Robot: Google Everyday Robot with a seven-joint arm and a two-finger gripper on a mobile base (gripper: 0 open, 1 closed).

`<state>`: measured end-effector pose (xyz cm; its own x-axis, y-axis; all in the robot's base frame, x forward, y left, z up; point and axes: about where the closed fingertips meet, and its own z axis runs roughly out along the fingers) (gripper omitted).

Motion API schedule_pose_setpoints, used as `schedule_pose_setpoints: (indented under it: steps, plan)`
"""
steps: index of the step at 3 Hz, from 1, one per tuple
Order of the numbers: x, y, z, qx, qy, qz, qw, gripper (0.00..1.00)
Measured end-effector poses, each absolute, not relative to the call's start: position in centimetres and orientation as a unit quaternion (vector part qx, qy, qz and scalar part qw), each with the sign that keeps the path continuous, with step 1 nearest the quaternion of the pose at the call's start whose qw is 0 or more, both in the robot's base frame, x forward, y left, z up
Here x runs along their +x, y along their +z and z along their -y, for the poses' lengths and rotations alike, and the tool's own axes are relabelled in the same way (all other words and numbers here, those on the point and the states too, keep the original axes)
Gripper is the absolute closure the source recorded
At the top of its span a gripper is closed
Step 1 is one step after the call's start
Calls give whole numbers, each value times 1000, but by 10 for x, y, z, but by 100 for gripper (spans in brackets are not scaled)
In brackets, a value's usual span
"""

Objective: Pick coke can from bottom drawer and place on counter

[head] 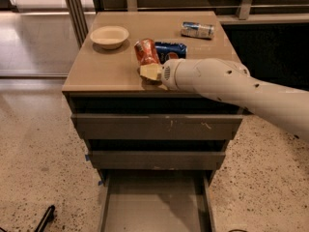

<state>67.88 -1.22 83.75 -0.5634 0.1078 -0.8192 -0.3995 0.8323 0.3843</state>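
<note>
The coke can [146, 50], red-orange with a silvery top, stands tilted at the front middle of the tan counter [101, 71]. My gripper [149, 67] is at the can's lower end. Its pale yellow fingers [150, 73] are closed on the can, and the white arm reaches in from the right. I cannot tell whether the can's base touches the counter. The bottom drawer [154, 204] is pulled open below, a shallow grey tray with nothing showing in it.
A cream bowl [109, 36] sits at the counter's back left. A dark blue Pepsi can [171, 49] lies just behind the coke can. A blue-and-white can [197, 30] lies at the back right. The two upper drawers [157, 127] are closed. Speckled floor surrounds the cabinet.
</note>
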Motion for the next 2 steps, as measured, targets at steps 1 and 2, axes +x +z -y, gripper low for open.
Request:
schedule_pose_setpoints:
  steps: [1,2]
  plan:
    - [679,835,12,-87,276,-841,457,81]
    - [679,835,12,-87,276,-841,457,58]
